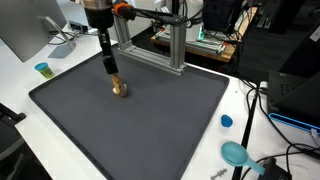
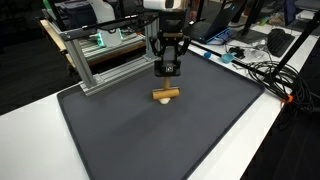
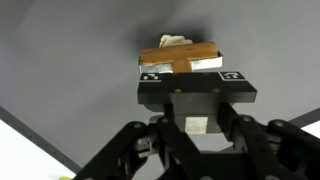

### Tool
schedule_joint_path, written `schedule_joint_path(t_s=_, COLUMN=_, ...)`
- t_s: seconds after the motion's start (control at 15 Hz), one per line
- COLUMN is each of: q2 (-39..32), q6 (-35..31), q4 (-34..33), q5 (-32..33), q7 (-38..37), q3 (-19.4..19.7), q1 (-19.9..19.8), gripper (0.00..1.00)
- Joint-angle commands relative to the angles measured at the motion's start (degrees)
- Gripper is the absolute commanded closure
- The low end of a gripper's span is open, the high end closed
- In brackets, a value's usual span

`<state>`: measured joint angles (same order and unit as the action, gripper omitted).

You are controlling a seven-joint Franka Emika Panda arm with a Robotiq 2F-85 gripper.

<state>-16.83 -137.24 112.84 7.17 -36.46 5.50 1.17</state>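
A small wooden roller (image 2: 166, 95), shaped like a short bar with a crosspiece, is held in my gripper above the middle of the dark grey mat (image 2: 150, 140). It also shows in an exterior view as the wooden roller (image 1: 122, 90). My gripper (image 2: 167, 76) hangs straight down over it, its dark fingertips reaching the top of the roller's handle. In the wrist view the wooden roller (image 3: 180, 60) sits right at the end of my gripper (image 3: 192, 78), with something pale showing behind it. The jaws are drawn in on the roller. My gripper (image 1: 114, 74) hides the exact contact.
An aluminium frame (image 1: 170, 45) stands at the mat's far edge, also seen as the frame (image 2: 100, 55). A small blue cup (image 1: 42, 69), a blue cap (image 1: 226, 121) and a teal scoop (image 1: 235, 152) lie on the white table. Cables (image 2: 262, 72) run along one side.
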Motion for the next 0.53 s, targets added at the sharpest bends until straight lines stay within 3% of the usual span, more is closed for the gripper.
schedule_joint_path(t_s=0.0, q2=-5.58, q6=2.61, q4=-4.32, q5=-0.97, q7=-1.04, q3=1.19, q1=-0.07, gripper=0.79)
schedule_joint_path(t_s=0.47, q2=-9.26, q6=4.23, q4=-9.6, q5=-5.57, q7=-1.68, q3=2.21, q1=-1.87, gripper=0.79)
